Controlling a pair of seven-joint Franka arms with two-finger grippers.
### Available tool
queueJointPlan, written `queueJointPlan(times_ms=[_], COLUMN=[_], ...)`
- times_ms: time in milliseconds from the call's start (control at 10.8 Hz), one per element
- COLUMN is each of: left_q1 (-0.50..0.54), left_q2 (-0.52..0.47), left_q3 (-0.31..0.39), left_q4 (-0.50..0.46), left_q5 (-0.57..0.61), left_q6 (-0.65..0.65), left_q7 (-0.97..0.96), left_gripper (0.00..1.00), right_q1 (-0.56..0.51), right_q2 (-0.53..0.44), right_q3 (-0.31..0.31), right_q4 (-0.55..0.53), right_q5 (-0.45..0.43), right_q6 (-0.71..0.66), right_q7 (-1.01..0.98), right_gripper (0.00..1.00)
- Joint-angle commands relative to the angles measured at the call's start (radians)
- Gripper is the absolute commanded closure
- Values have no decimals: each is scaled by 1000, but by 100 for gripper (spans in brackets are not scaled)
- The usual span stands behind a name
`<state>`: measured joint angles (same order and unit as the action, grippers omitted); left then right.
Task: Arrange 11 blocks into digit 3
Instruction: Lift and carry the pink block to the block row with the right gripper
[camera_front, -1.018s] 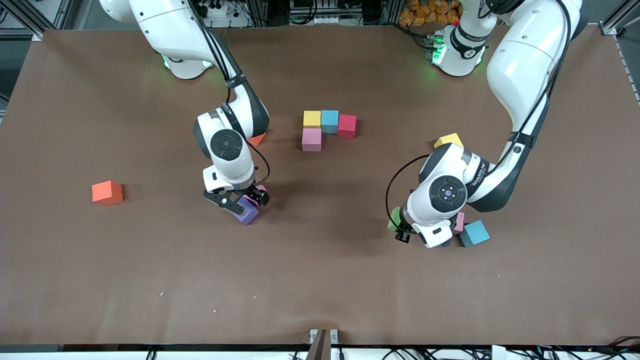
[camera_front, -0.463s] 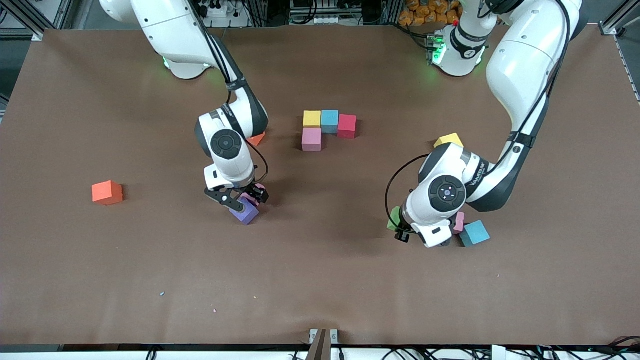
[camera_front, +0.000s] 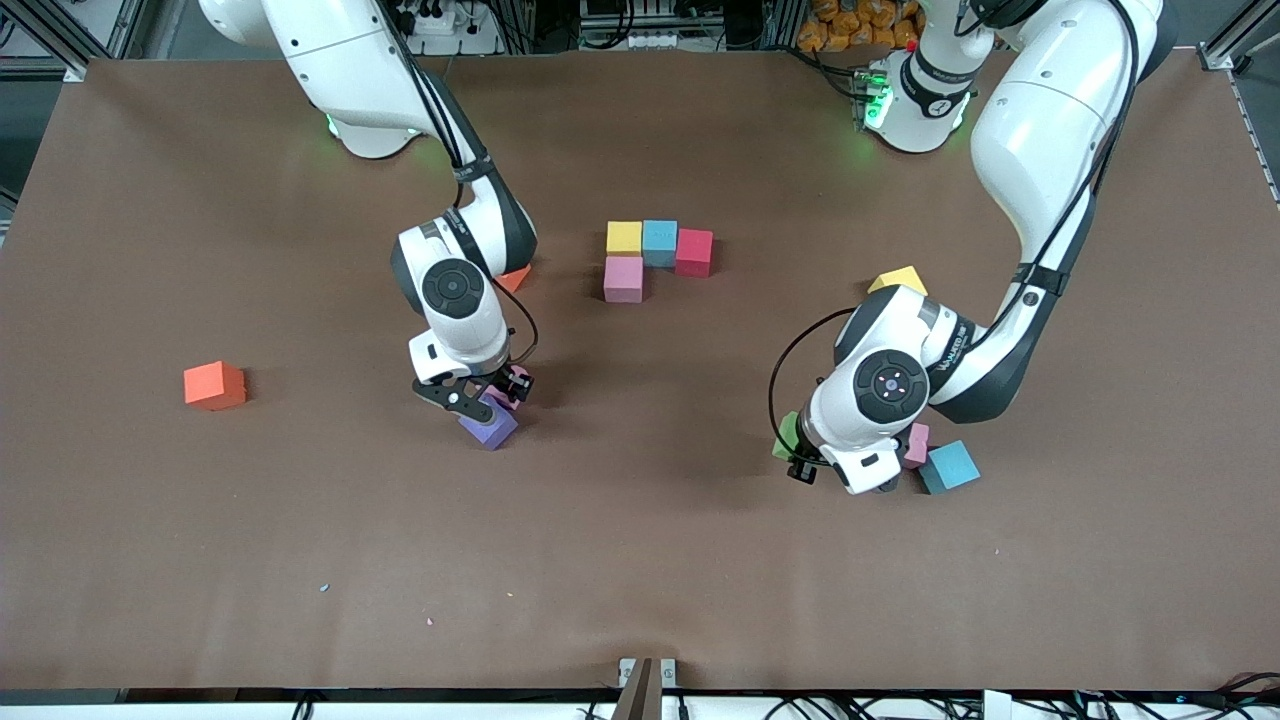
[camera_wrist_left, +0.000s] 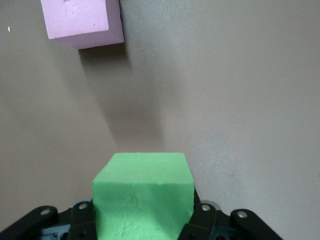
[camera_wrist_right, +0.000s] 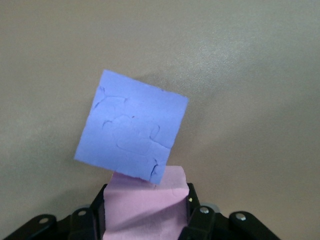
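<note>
Right gripper (camera_front: 485, 392) stands low over the middle of the table (camera_front: 640, 560), toward the right arm's end; its fingers pinch a pink block (camera_wrist_right: 145, 207), and a purple block (camera_front: 489, 425) lies on the surface touching that pink one; left gripper (camera_front: 835, 470) hangs toward the left arm's end, its fingers pressed on a green block (camera_wrist_left: 144, 200); beside it lie another pink block (camera_front: 916, 445) and a light blue block (camera_front: 950, 466); near the middle of the edge where the bases stand, yellow (camera_front: 624, 237), light blue (camera_front: 660, 238) and red (camera_front: 694, 250) blocks make a row, with a pink block (camera_front: 623, 278) touching the yellow one on the front camera's side; an orange block (camera_front: 214, 385) lies alone near the right arm's end.
</note>
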<state>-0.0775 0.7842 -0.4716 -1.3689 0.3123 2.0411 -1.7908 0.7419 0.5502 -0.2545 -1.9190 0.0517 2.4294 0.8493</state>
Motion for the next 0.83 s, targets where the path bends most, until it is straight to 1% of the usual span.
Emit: queueJointPlan(times_ms=[0,185,278,370,555,740], left_q1=[-4,-5,-5,-5,-5,-5], left_q2=[-13,-13,-13,-13,-13,-13], left_q3=[5,5,5,5,5,5], left_q4=[-9,-9,-10,-10,-10,-10], left_q5=[-16,-16,-16,-16,-16,-18], left_q6=[-12,-12,-12,-12,-12,-12], left_q7=[-12,-13,-13,-13,-13,-13], left_gripper=[90,90,90,90,90,90], right_q1=[1,2,4,5,14,28], right_q2=[-24,-41,-41,-42,-30,-23], right_q3=[3,46,70,78,113,119], right_q4=[41,118,145,159,176,189], right_q5=[11,13,28,51,51,53], right_q6=[-100,-217,-233,-233,-207,-176], right_q7=[-36,-41,-38,-35,-62,-53], right_gripper=[100,100,100,100,100,100])
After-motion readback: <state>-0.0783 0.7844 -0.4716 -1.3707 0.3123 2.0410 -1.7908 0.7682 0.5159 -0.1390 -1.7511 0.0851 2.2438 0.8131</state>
